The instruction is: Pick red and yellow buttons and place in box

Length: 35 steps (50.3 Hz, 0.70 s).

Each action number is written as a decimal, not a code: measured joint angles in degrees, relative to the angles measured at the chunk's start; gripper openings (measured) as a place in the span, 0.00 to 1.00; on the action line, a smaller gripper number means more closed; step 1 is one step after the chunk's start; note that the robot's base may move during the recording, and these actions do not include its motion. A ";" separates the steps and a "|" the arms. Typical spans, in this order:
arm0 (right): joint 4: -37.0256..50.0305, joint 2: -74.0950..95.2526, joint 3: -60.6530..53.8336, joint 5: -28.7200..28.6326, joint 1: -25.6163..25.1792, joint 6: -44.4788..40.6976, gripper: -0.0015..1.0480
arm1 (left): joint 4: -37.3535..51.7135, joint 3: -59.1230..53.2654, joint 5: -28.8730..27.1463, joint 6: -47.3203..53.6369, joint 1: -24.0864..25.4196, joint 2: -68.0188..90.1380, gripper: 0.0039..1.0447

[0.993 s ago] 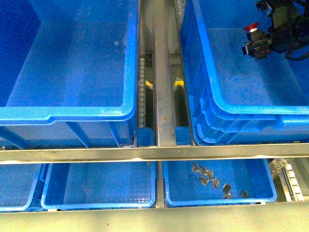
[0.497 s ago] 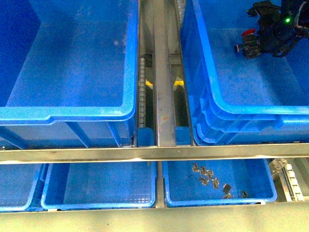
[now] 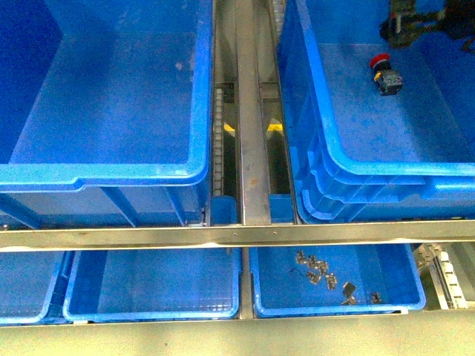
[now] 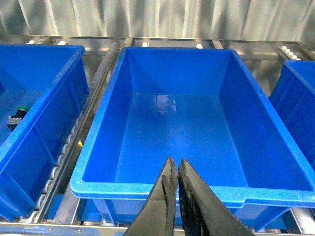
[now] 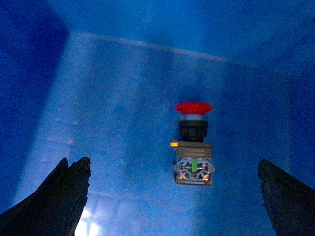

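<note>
R pincer [image 5: 172,164] was spread wide, holding nothing, above the red button [image 3: 386,74], which lay on its side on the box [image 3: 415,172] floor. L pincer [image 4: 173,164] was pressed together. Risk: clipping the button w/ a finger could roll it.

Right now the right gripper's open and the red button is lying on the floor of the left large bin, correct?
One thing is off: the bin. The right gripper is open, but the red button lies on the floor of the right large bin, not the left large bin, which has no button in it. The front view shows this.
</note>
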 joint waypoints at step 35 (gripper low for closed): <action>49.35 -52.06 -75.01 8.37 0.26 11.10 0.27 | 0.02 0.00 -0.02 0.00 -0.02 0.00 0.02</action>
